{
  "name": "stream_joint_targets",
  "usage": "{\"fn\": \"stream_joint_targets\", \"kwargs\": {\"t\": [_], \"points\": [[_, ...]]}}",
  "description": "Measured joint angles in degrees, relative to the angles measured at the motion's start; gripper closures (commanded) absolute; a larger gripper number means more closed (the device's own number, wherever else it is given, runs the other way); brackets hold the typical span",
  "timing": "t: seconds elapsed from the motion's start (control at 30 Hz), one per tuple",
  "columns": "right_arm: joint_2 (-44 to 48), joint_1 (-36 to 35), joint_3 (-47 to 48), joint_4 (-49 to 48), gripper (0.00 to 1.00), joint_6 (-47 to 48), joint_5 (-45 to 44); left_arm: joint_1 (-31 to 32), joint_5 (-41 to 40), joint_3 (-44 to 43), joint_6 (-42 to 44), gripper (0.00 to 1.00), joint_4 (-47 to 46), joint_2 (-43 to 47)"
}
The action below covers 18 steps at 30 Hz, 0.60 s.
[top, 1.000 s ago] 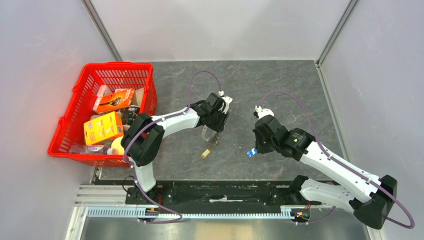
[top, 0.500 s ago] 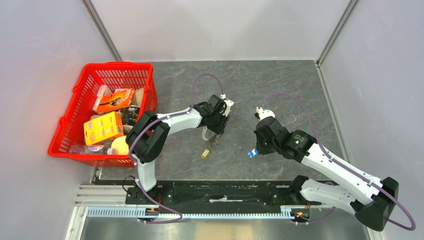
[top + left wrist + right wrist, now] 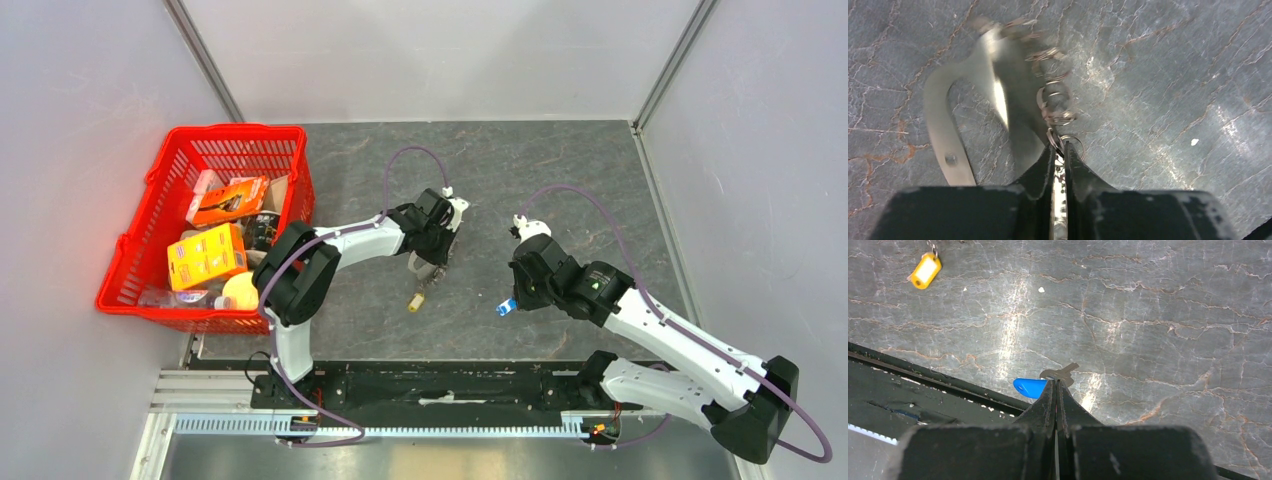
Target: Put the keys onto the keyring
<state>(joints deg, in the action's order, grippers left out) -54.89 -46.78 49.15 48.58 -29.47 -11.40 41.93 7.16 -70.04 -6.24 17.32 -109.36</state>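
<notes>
My left gripper [image 3: 431, 262] is shut on a ring of the silver link chain [image 3: 1053, 100] of the keyring. Its grey curved loop [image 3: 940, 130] hangs blurred to the left of the fingers, above the grey table; it also shows in the top view [image 3: 414, 265]. The yellow key [image 3: 414, 301] tag dangles low at the chain's end and shows top left in the right wrist view [image 3: 924, 271]. My right gripper [image 3: 1055, 382] is shut on the blue-headed key [image 3: 1029, 386] at its silver part, held above the table near the front edge [image 3: 506, 304].
A red basket [image 3: 240, 128] full of packaged goods stands at the left of the table. The black base rail [image 3: 450, 385] runs along the near edge, just below the right gripper. Grey walls close in the back and both sides.
Both arms have shifted slightly to the right. The keyring swings a little in the left gripper. The left gripper has closed; the right grip is unchanged.
</notes>
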Motion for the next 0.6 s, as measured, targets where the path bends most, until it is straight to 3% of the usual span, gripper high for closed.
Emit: {"fn": "stream_joint_targets", "kwargs": {"t": [0.07,0.37,0.6], "points": [[0.0,0.0,0.0,0.0,1.0,-0.02,0.0,-0.02,0.35,-0.04,0.0,0.98,-0.35,0.0],[0.24,0.02,0.0,0.0,1.0,-0.04,0.0,0.0,0.52,-0.44,-0.87,0.98,-0.24,-0.02],[0.74,0.0,0.0,0.0,1.0,-0.07,0.17,0.04,0.74,-0.42,-6.32,0.98,-1.25,0.37]]}}
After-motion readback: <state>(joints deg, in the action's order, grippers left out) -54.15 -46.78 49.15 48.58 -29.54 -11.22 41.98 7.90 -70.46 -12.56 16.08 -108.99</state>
